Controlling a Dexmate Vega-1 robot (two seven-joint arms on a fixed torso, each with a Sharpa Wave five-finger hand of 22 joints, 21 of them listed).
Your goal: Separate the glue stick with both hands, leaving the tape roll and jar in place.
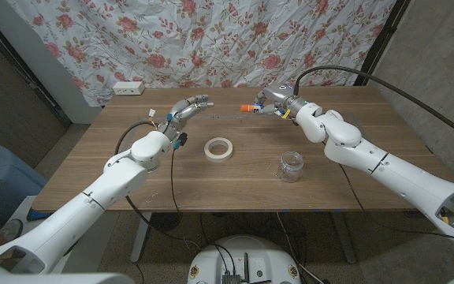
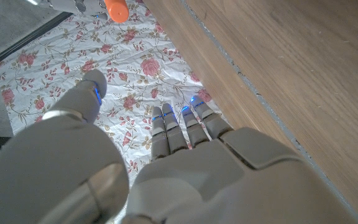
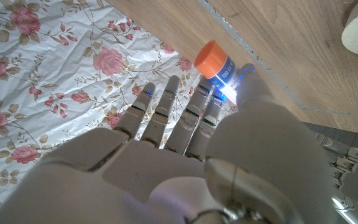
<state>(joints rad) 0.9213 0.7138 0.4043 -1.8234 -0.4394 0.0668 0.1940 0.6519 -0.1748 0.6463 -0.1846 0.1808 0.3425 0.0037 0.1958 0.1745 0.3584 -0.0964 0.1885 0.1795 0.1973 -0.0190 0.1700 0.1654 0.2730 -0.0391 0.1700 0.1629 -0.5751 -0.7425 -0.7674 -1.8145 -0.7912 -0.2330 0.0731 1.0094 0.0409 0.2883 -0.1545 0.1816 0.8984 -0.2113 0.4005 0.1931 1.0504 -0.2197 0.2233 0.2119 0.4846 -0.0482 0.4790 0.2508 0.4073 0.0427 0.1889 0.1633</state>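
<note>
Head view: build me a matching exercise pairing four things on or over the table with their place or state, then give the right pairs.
Things:
1. glue stick
2. tape roll
3. jar
4. left hand

Place or state:
A. lying flat near the table's middle
B. holding nothing, fingers apart
C. held in the right hand, orange cap sticking out
D. standing on the table near the right forearm

Pairs: 1-C, 2-A, 3-D, 4-B

Both arms are glossy white rounded shells with dark seams at the joints and black cables looping beside them. Left hand [image 1: 186, 110] and right hand [image 1: 277, 100]: pale grey casing, segmented fingers [image 2: 178, 124] with small blue lights.
</note>
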